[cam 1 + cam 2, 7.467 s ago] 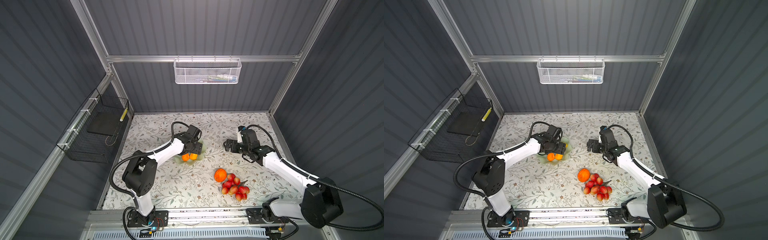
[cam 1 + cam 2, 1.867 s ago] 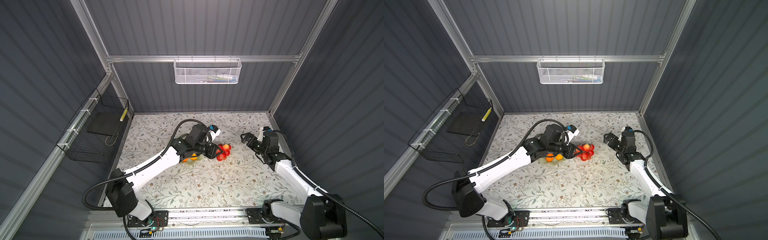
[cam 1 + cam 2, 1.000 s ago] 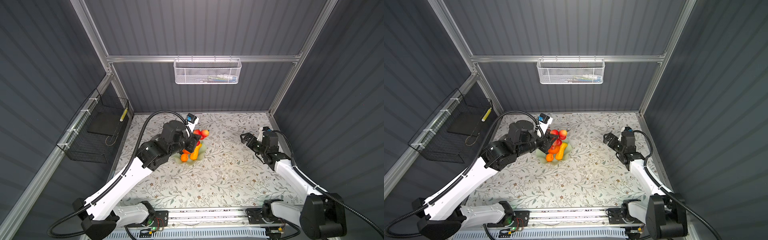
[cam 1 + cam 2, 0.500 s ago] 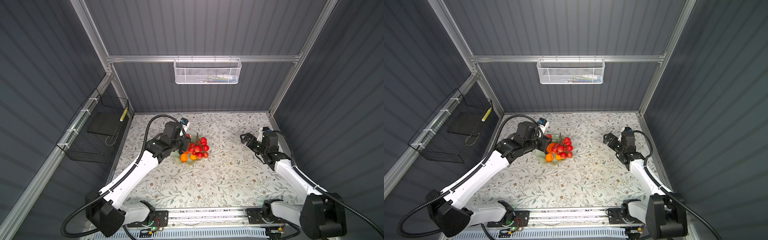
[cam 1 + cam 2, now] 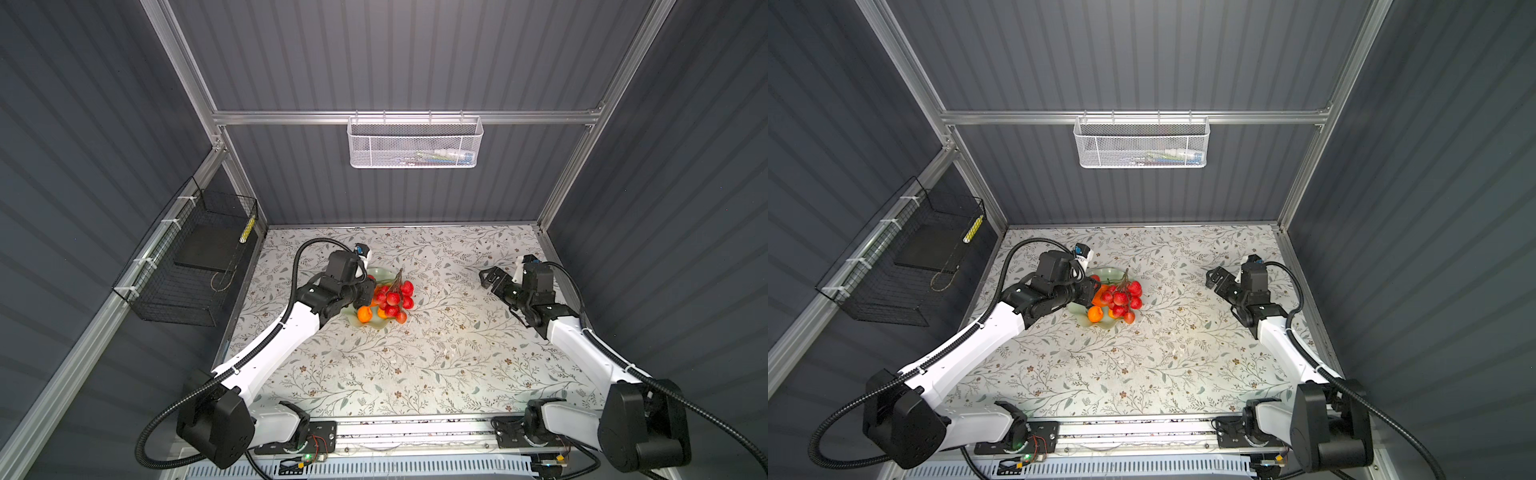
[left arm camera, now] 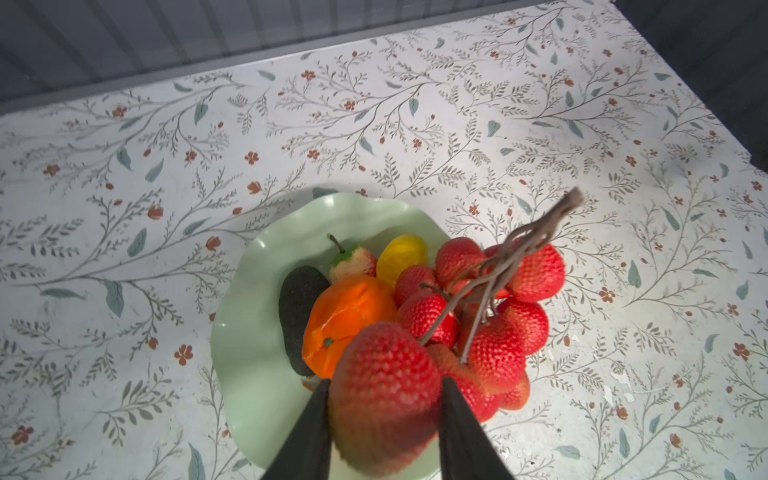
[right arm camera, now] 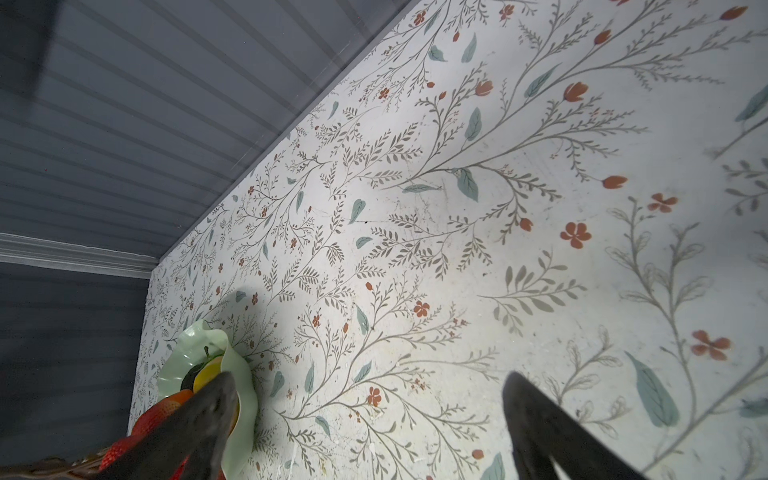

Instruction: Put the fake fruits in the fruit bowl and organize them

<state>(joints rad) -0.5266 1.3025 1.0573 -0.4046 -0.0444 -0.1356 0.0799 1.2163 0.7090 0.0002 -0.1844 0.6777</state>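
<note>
The pale green fruit bowl (image 6: 237,332) (image 5: 376,274) (image 5: 1106,274) stands left of the table's middle. In it lie a large orange (image 6: 349,316), a dark avocado-like oval (image 6: 299,299), a strawberry (image 6: 353,264) and a yellow piece (image 6: 401,255). A small tangerine (image 5: 364,314) (image 5: 1095,314) sits at its near side. My left gripper (image 6: 385,382) (image 5: 370,293) is shut on one berry of the bunch of red fruits (image 6: 490,345) (image 5: 392,297) (image 5: 1123,297), which spreads over the bowl's right side and past its rim. My right gripper (image 7: 370,378) (image 5: 494,282) (image 5: 1221,282) hangs open and empty at the right.
A white mesh basket (image 5: 413,143) hangs on the back wall. A black wire basket (image 5: 195,257) is fixed to the left wall. The floral table (image 5: 415,353) stretches between the bowl and my right gripper, and the bowl's rim (image 7: 239,365) shows in the right wrist view.
My left arm has risen, lifting the fruit bunch from the table over the bowl's right side. The right arm has moved to the right.
</note>
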